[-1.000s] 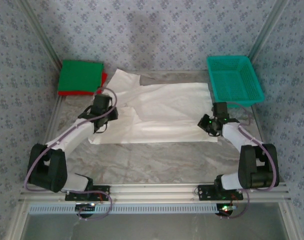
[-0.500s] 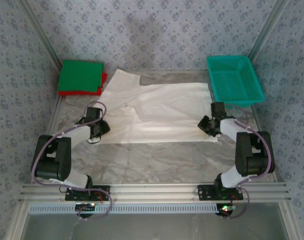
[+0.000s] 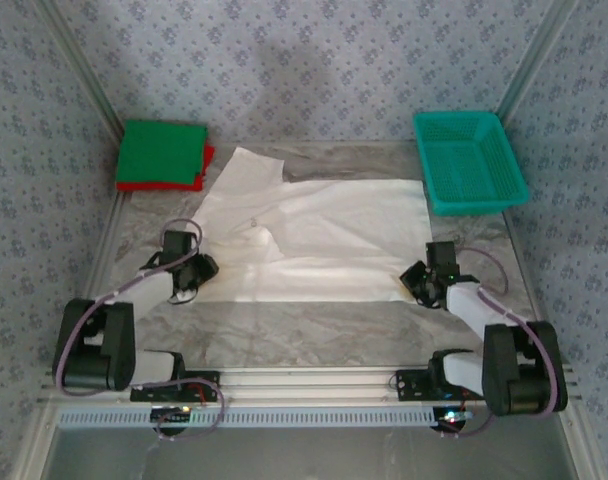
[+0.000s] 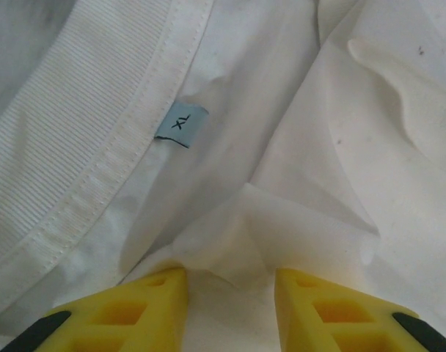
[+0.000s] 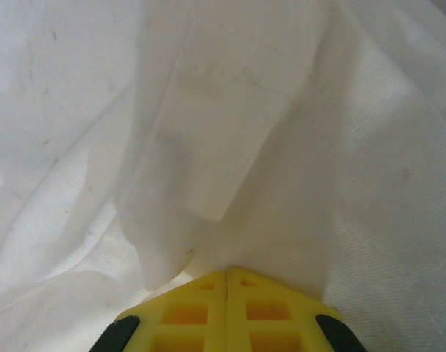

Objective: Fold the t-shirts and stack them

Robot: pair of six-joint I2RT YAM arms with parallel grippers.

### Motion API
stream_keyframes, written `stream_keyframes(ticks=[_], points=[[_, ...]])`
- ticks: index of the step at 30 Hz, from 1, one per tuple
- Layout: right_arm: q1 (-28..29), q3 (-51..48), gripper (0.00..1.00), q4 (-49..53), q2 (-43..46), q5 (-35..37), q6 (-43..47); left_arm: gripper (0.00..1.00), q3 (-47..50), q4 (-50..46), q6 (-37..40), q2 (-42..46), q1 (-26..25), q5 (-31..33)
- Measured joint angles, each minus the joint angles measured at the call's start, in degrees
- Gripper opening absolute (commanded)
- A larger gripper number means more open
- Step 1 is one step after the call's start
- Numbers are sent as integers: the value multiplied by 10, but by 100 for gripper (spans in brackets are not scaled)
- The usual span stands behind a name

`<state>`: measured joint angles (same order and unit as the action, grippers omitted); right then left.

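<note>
Since a second ago both my arms have drawn back toward the near edge, and the near hem of the off-white t-shirt (image 3: 324,235) has come with them. It now lies flatter and closer to me. At the far left, the green t-shirt (image 3: 162,150) sits folded on the red t-shirt (image 3: 134,186), so I judge two shirts done and stacked. My left end effector (image 3: 192,272) sits low at the white shirt's near left corner. In the wrist view its fingers (image 4: 230,282) stand apart with a ridge of cloth rising between them, just below the ribbed collar (image 4: 76,147) and its XL label (image 4: 181,125). The white shirt is spread across the middle of the surface (image 3: 304,330), only partly folded, and that is the bulk of what is left. My right end effector (image 3: 424,285) is at the near right corner, its fingers pressed together on a pinch of the cloth (image 5: 228,275). There is a bare strip of room between hem and rail. The far sleeve lies just beside the stack, and the teal mesh basket (image 3: 479,203) crowds the far right corner.
</note>
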<state>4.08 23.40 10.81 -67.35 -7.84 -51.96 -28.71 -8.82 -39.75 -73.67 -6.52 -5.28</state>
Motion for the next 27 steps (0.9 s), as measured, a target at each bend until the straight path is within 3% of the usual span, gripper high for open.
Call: stream_keyframes(ticks=[8,16,27], points=[[26,46,0,51,6,25,11,32,-96,-99,20,16,-34,-14],[90,96,0,49,9,50,34,24,-135,-98,26,-11,-113,-15],[104,153,0,10,-87,55,55,24,-141,-52,18,-123,-115,5]])
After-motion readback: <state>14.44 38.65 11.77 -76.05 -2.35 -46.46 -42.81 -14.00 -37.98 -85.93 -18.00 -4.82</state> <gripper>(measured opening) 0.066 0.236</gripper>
